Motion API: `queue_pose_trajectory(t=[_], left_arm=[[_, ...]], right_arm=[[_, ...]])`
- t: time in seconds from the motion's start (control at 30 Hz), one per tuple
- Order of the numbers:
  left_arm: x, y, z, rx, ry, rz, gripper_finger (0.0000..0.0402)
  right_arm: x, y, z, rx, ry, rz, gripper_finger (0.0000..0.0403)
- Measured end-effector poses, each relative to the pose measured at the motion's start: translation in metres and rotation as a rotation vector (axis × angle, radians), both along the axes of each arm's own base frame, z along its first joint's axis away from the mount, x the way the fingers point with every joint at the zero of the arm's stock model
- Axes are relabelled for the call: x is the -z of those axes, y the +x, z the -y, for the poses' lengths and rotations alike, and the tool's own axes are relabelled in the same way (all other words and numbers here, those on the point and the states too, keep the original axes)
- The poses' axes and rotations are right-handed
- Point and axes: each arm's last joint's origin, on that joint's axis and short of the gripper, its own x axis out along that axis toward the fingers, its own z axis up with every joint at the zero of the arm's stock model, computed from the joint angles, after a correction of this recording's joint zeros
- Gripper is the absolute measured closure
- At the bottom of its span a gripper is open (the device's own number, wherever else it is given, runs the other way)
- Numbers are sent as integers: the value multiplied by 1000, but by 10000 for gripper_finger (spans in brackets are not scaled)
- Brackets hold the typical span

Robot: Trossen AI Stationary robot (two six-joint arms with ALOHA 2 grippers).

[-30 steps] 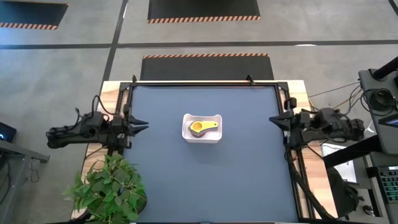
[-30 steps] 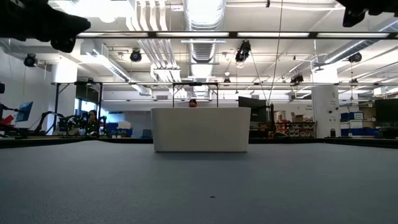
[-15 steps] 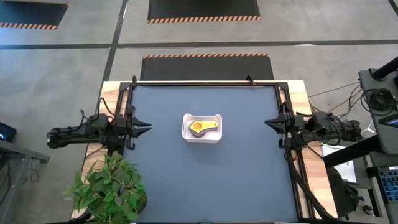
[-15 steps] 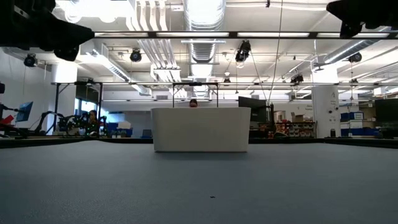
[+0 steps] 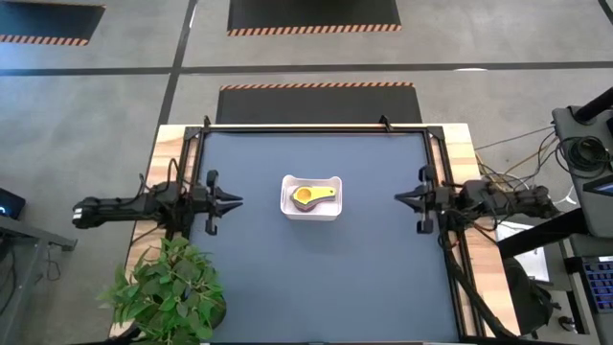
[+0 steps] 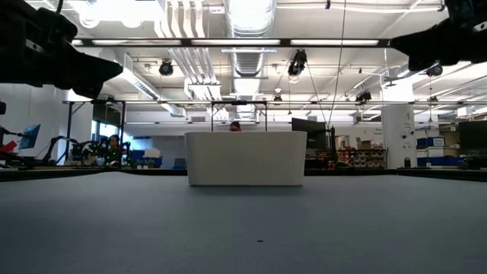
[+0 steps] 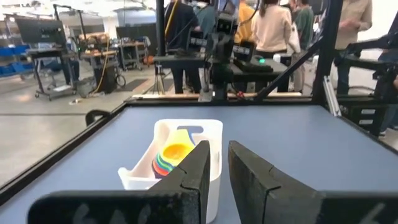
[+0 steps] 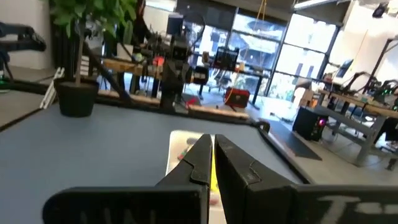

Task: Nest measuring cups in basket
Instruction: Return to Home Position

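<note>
The white basket (image 5: 287,203) stands on its flat bottom at the middle of the blue table. The measuring cups (image 7: 169,157) lie nested inside it, the yellow one (image 5: 305,195) on top with its handle toward the right. My left gripper (image 5: 239,201) hovers level over the table's left edge and points at the basket; a narrow gap shows between its fingers (image 7: 217,146), which hold nothing. My right gripper (image 5: 397,198) hovers level over the right edge, pointing at the basket, its fingers (image 8: 212,138) shut and empty. Both are far from the basket.
A potted plant (image 5: 168,292) stands on the table's near left corner. A black frame (image 5: 311,128) runs along the table's far, left and right edges. People stand in the room beyond the right side, seen in the left wrist view.
Both grippers have sunk lower over the table. Each has also reached a little farther in toward the basket, the left from the left edge and the right from the right edge. The basket and cups have stayed still.
</note>
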Motion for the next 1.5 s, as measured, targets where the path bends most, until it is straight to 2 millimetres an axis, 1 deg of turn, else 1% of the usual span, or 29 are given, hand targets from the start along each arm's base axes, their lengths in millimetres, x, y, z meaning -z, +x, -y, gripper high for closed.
queue_pose_trajectory(t=[0.1, 0.23, 0.33, 0.57, 0.67, 0.83, 0.93, 1.23, 1.5], left_arm=[[2, 1, 0, 13, 16, 11, 362], [3, 2, 0, 15, 29, 3, 362], [3, 2, 0, 15, 22, -1, 362], [3, 2, 0, -6, 23, -1, 361], [3, 2, -1, -12, 23, -5, 361], [3, 2, -1, -15, 23, -4, 361], [3, 2, -1, -15, 16, -3, 361], [3, 2, -1, -15, 16, -3, 361], [3, 2, -1, -15, 16, -3, 361]], right_arm=[[9, 3, 0, 8, 6, -31, 394], [27, 7, 2, 107, 24, -76, 394], [29, 9, 3, 133, 38, -82, 394], [29, 9, 3, 130, 59, -75, 394], [29, 9, 4, 157, 79, -74, 394], [29, 8, 7, 265, -11, -89, 394], [29, 8, 7, 263, -16, -90, 394], [29, 8, 7, 262, 39, -80, 394], [29, 8, 7, 261, 39, -80, 394]])
